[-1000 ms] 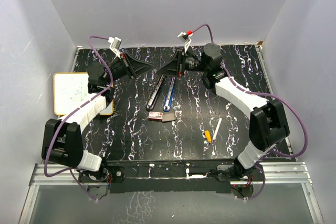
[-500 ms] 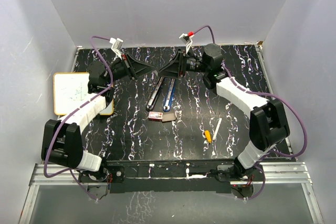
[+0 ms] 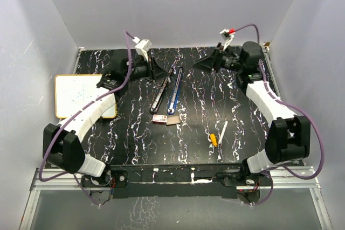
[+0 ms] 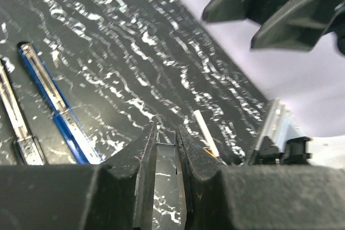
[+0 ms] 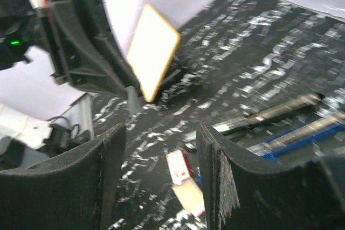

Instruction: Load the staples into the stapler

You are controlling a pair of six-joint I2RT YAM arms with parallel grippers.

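The left hand (image 4: 166,133) was pinched shut on a thin grey strip (image 4: 165,152), which stuck out a little past the fingertips. I could not say for sure that it was a row of staples. That hand hung above the bench (image 3: 237,100) near its far edge, just left of the far ends of the staplers. The right hand (image 5: 161,138) stood about half open with nothing between its fingers and touched nothing. It was in the air at the far right, well apart from the left one, and the two pointed at each other.

Out from the hands I counted two staplers lying side by side in the middle of the bench, a silver one (image 3: 161,91) on the left and a blue one (image 3: 174,91) on the right. There was one box of staples (image 3: 158,118), red and white. It lay flat just at the near ends of the staplers, with its tan tray (image 3: 172,120) against its right side. One white pen (image 3: 221,132) and a separate yellow thing beside it lay nearer and to the right, apart from everything else. One whiteboard (image 3: 78,94) lay at the left edge.
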